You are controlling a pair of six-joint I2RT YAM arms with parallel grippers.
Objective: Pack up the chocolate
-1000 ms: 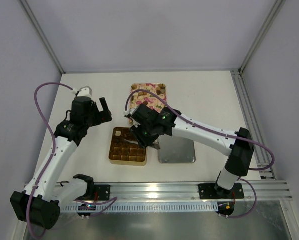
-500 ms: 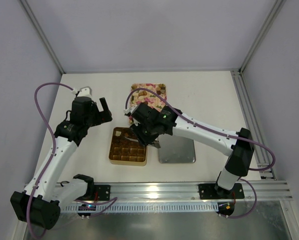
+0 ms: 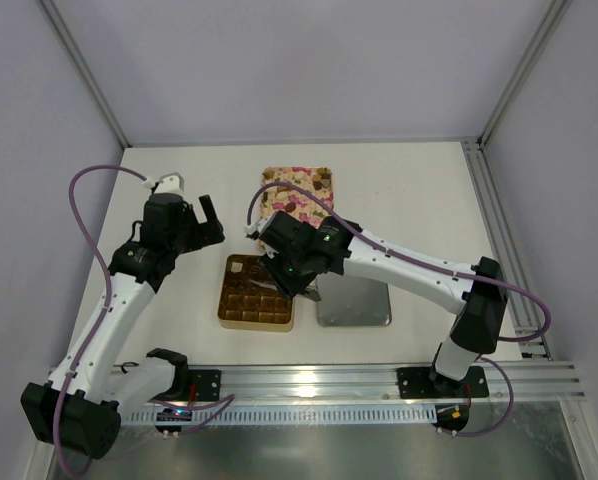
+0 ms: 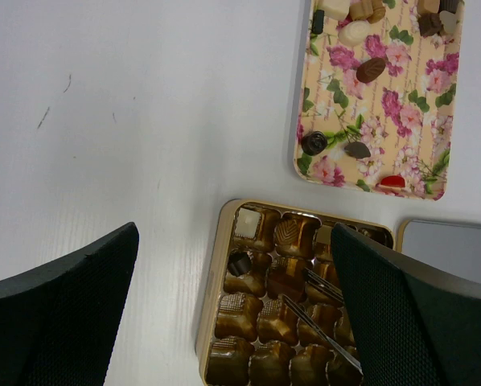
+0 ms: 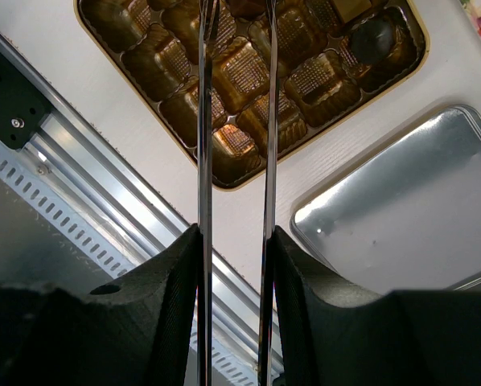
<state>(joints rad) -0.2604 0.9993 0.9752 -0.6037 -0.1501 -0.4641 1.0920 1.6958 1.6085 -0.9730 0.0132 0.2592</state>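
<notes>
Right wrist view: right hand [image 5: 235, 16] narrowly parted over the gold box [image 5: 152, 56], nothing seen in the metal tweezers it holds, so probably between drops; most chocolate [image 4: 371, 69] lies on the pink tray [image 4: 337, 173], so next should be lift clear and fetch one; left hand [image 4: 234, 241] wide, idle.

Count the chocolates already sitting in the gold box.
5 visible: a cream piece in the far-left corner cell of the gold box, a dark piece in the cell just nearer, a brown leaf-patterned piece and a tan piece in the far row, a dark ball in the far-right corner. The right pincer covers some cells, so more are possible.
</notes>
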